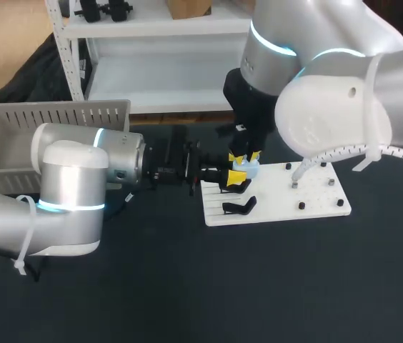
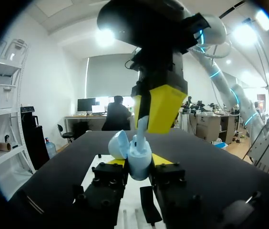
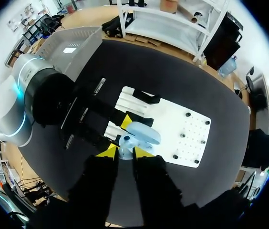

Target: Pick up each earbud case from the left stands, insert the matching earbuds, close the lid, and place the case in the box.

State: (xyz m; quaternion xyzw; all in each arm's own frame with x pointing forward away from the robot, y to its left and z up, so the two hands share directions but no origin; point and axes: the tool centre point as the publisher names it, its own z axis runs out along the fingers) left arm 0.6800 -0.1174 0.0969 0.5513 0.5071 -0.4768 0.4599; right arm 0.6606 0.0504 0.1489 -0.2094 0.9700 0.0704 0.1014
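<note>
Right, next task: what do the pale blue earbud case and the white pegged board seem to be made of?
Earbud case: likely moulded plastic, smooth with a soft sheen; the shell and open lid are rounded and seamless. White board: probably rigid plastic or painted sheet, matte; it is flat and thin-edged, uniform in colour and shows no glare.

the earbud case is pale blue, its open lid the same shade. the earbud above it is a paler blue-white. both jaws are black with bright yellow fingertips. the arms are silver-grey with glowing cyan rings. the board is white, with black pegs and black stands. the surface is black. the box is grey, its walls slotted.
</note>
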